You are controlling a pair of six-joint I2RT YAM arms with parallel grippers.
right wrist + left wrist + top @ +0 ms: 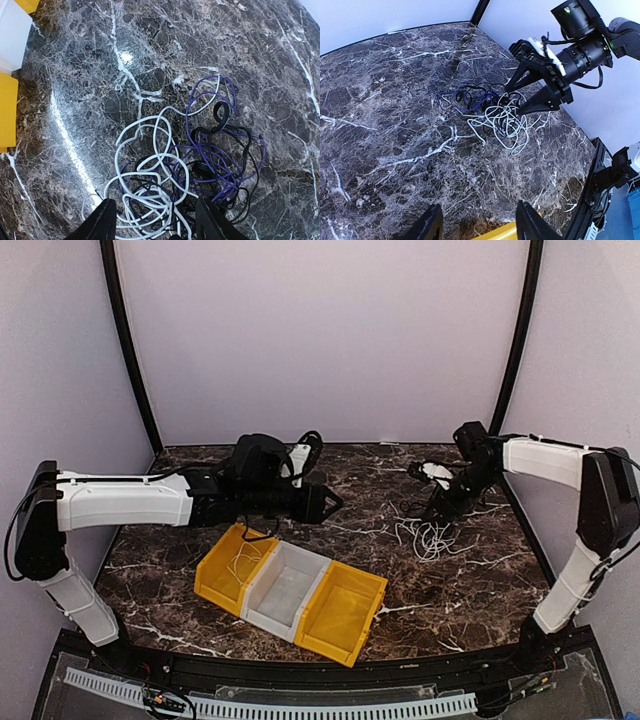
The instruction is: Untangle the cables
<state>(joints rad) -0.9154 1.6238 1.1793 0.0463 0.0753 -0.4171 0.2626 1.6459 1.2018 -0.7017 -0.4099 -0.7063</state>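
Note:
A tangle of cables lies on the marble table at the right: a white cable, a purple cable and a black cable looped through one another. My right gripper is open just above the tangle, its fingers either side of the white loops in the right wrist view. It holds nothing. My left gripper is open and empty, well left of the tangle, above the bins' far edge. The left wrist view shows the tangle ahead with the right gripper over it.
A row of three bins, yellow, white and yellow, stands at the table's front centre. The left yellow bin holds a thin white cable. A bin rim shows under my left fingers. Black frame posts stand at the back corners.

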